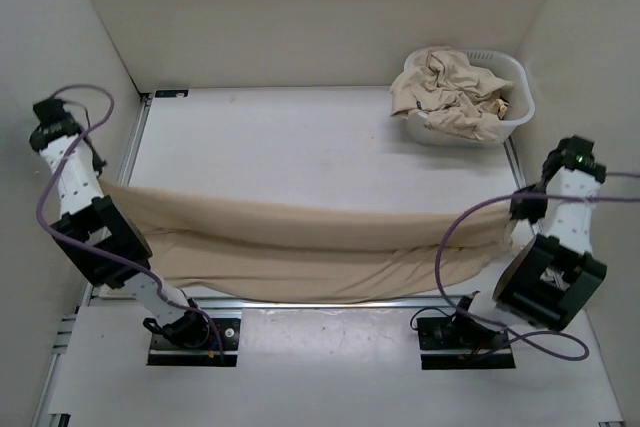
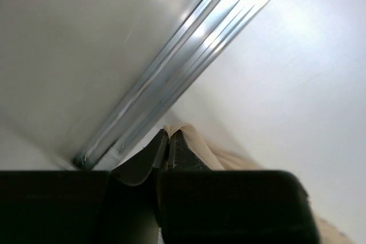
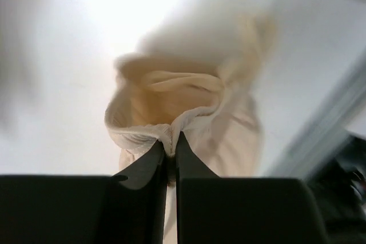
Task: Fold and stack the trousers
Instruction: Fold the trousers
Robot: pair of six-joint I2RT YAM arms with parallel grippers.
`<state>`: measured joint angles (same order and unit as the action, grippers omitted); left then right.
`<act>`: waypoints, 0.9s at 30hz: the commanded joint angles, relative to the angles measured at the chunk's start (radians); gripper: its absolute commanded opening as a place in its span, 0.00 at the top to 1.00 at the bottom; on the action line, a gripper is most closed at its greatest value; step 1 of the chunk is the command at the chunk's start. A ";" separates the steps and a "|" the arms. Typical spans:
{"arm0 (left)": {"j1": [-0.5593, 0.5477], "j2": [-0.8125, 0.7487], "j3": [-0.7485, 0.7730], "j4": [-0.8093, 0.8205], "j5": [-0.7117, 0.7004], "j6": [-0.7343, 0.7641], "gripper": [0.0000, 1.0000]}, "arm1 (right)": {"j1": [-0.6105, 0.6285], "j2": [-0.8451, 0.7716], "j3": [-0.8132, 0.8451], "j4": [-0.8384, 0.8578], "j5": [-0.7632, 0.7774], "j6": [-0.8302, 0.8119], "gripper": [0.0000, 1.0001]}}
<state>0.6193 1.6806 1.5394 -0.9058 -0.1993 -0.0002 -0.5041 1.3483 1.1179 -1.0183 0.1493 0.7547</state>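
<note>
1. Setting: a white tabletop (image 1: pixel 300 147) enclosed by plain pale walls on three sides, with both arm bases bolted at its near edge.
2. Task item: one pair of beige trousers (image 1: pixel 300 247) is strung across the near part of the tabletop from the left arm to the right arm. It is raised at both ends and sags in the middle. Its lower edge lies close to the near edge of the tabletop.
3. Left fingers (image 2: pixel 146 161): pressed together with only a sliver between them, pinching a fold of the beige fabric (image 2: pixel 194 141) at their tips. A metal rail (image 2: pixel 189 67) runs diagonally behind them.
4. Right fingers (image 3: pixel 146 167): likewise nearly closed, clamped on a gathered edge of the trousers (image 3: pixel 171 101) with a pale stitched hem. The cloth bunches into a loose loop beyond the tips; the background is blurred.
5. Other stock: a white plastic basket (image 1: pixel 515 112) stands at the far right corner of the tabletop, well apart from the held pair. It holds crumpled beige fabric (image 1: pixel 450 92), heaped above the rim.
6. Cabling: purple cables (image 1: pixel 455 237) loop off both arms; the right one hangs in front of the cloth's right end.
</note>
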 commanded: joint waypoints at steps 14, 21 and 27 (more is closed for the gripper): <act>-0.066 -0.165 0.080 0.004 -0.074 0.000 0.85 | -0.031 -0.110 0.105 0.026 -0.031 -0.017 1.00; 0.063 -0.349 -0.308 0.004 -0.063 0.000 0.85 | -0.042 -0.198 -0.073 0.003 0.111 -0.060 1.00; 0.180 -0.463 -0.663 0.112 -0.095 0.000 0.85 | -0.103 -0.198 -0.243 0.044 0.142 -0.093 1.00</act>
<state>0.7490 1.2755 0.9726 -0.8764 -0.2535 0.0002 -0.5732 1.1587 0.9249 -1.0100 0.2295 0.6983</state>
